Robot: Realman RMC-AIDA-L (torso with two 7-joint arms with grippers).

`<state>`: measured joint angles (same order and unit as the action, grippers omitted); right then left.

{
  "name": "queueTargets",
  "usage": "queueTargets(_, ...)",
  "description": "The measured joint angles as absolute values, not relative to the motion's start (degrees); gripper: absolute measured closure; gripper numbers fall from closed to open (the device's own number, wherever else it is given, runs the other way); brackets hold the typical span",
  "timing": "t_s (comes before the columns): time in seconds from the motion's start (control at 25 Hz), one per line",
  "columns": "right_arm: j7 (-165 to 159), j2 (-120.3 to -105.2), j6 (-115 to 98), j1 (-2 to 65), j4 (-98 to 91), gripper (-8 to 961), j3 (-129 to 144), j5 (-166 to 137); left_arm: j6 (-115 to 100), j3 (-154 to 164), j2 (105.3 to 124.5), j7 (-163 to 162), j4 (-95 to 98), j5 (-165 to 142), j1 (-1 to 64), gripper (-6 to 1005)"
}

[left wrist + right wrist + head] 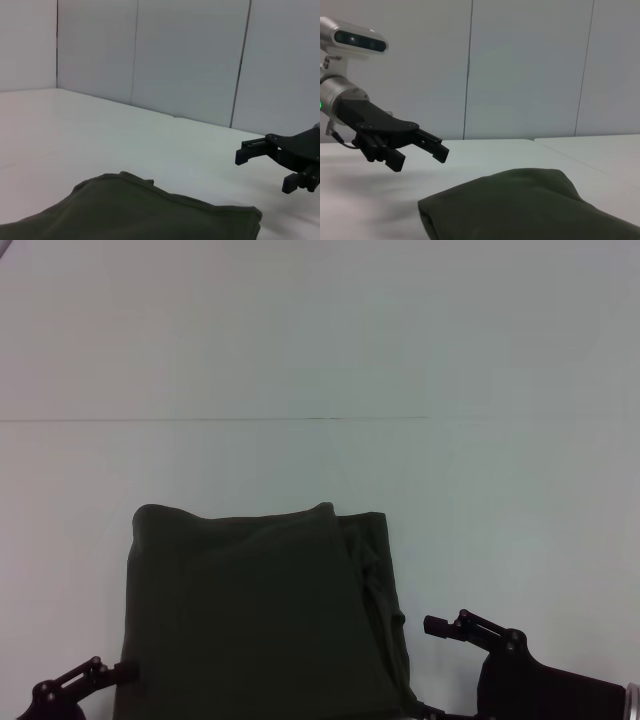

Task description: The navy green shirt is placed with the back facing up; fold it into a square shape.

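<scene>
Item: large plain dark olive-green short-sleeved shirt of soft matte fabric point(265, 620), the navy green shirt of the task. It is found folded into a compact, roughly rectangular bundle on the white tabletop point(320, 340), in the near centre of the head view, slightly toward the robot's left. A top layer is laid over most of the bundle; a narrower strip of underlying layers is exposed along the edge on the robot's right. The far corners are rounded, and soft creases are seen across the surface. In the left wrist view the shirt point(150, 212) is seen as a low, flat mound; in the right wrist view the shirt point(530, 205) is seen as a thicker stack with a rounded folded edge.

Item: black left gripper point(128, 673). It is positioned at the near left edge of the shirt, just beside the fabric. Its fingers are parted and nothing is gripped, as shown in the right wrist view point(420, 150).

Item: black right gripper point(432, 625). It is positioned just off the shirt's right edge, apart from the fabric. Its fingers are spread and nothing is held, as shown in the left wrist view point(262, 167).
</scene>
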<state>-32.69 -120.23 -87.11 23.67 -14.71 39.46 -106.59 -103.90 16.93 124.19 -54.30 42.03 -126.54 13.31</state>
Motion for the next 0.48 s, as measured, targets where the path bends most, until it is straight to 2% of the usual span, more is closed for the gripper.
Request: queueTargets(0.48,-32.69,-120.24,-87.0,24.17,-13.85,36,39.3,-106.62,-103.83,16.87,124.18,-54.59,41.98,-125.79,13.73,64)
